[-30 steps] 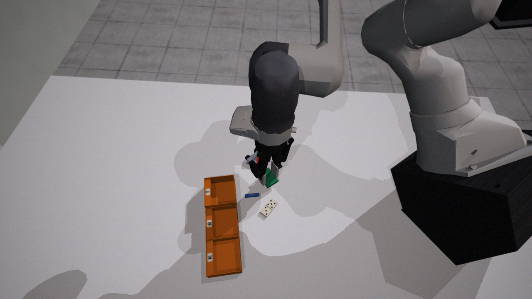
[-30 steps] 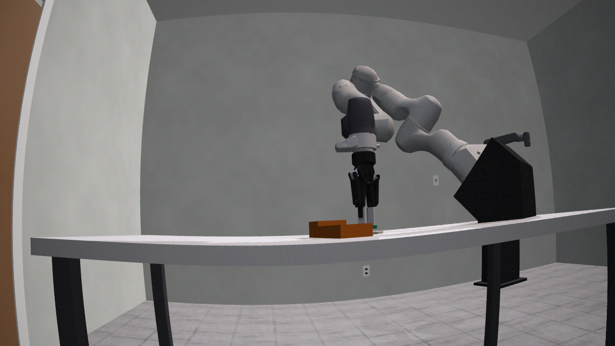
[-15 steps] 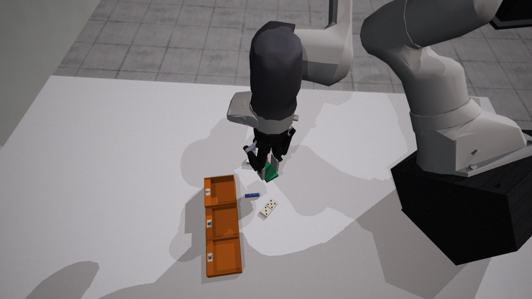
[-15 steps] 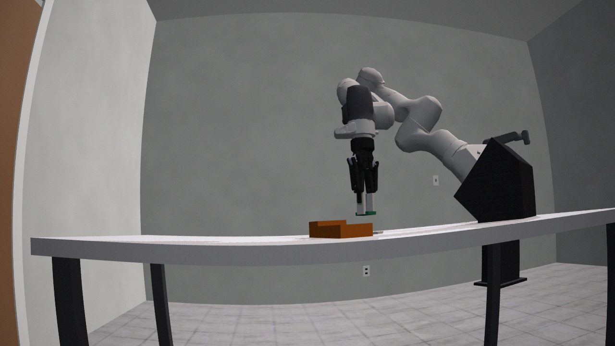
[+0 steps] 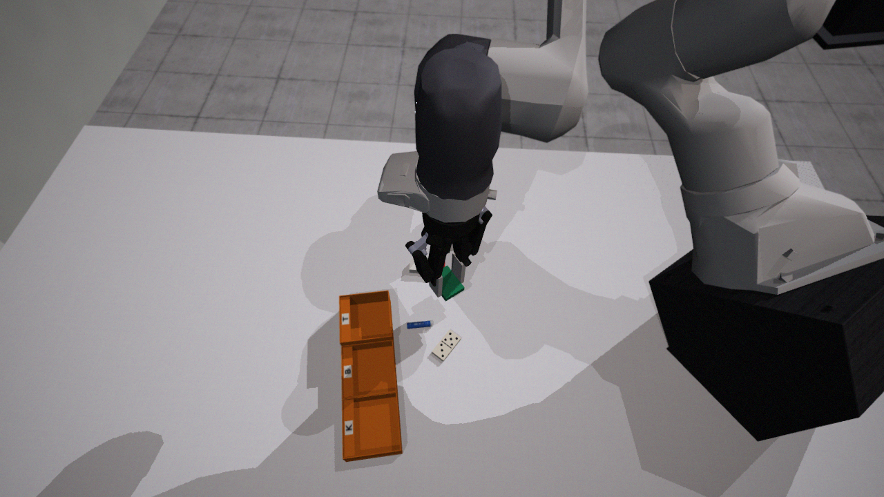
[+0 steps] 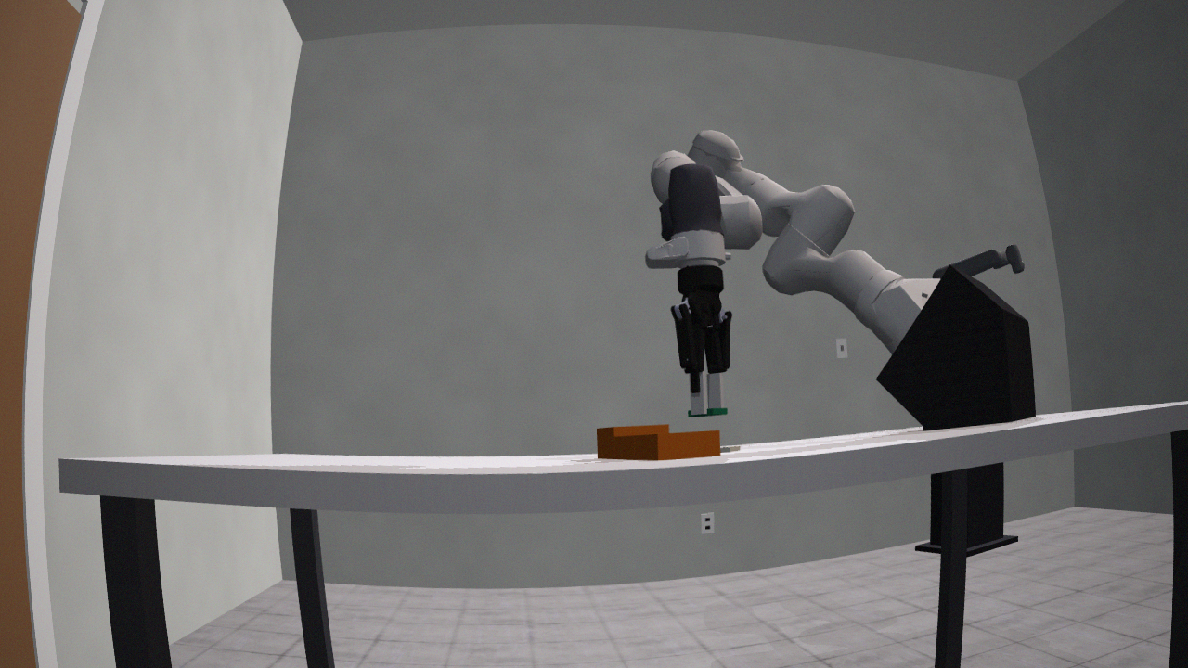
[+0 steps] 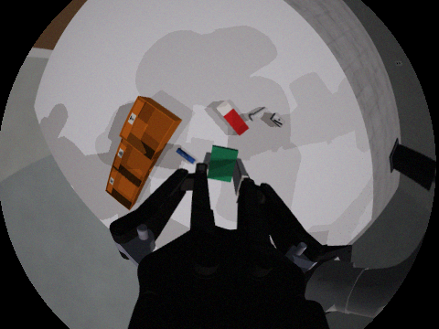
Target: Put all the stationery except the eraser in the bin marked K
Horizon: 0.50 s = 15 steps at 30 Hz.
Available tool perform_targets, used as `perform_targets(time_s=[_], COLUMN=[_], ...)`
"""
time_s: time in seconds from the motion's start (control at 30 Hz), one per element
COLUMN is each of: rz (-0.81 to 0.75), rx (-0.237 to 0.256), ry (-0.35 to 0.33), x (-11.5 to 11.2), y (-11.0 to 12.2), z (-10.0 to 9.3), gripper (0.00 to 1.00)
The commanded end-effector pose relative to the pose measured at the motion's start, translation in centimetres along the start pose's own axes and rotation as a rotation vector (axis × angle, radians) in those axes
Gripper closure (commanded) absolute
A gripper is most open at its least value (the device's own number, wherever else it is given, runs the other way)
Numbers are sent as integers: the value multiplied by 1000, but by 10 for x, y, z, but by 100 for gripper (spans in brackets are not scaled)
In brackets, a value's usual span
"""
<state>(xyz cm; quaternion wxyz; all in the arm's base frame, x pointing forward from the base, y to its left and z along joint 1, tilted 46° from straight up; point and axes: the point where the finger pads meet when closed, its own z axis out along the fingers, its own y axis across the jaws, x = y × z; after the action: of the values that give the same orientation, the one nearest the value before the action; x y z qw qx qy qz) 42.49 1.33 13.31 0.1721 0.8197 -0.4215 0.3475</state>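
a: looking from the top, what's the gripper (image 5: 446,279) got?
b: it's clamped on a green pad (image 5: 452,284), above the table (image 5: 185,247) just past the t end of the orange bin row (image 5: 369,374). k is the near end. a blue battery (image 5: 418,324) and a domino (image 5: 446,344) lie beside the row.

a: exterior?
b: pad (image 6: 707,411) held clear of the table (image 6: 415,477), beside the bins (image 6: 656,442).

a: wrist?
b: fingers pinch the pad (image 7: 222,164). beyond lie a red-and-white eraser (image 7: 233,117) and two small grey bits (image 7: 266,116), too small to name.
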Motion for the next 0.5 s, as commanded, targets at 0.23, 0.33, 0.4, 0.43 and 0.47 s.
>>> perform_targets(time_s=[0.23, 0.33, 0.4, 0.43, 0.47], rz=[-13, -13, -13, -13, -13], rx=[-1, -1, -1, -1, -1], ry=[0, 0, 0, 0, 0], x=[0, 0, 0, -3, -6], y=[0, 0, 0, -5, -10], z=[-8, -8, -8, -8, -8], gripper=[79, 79, 79, 79, 79])
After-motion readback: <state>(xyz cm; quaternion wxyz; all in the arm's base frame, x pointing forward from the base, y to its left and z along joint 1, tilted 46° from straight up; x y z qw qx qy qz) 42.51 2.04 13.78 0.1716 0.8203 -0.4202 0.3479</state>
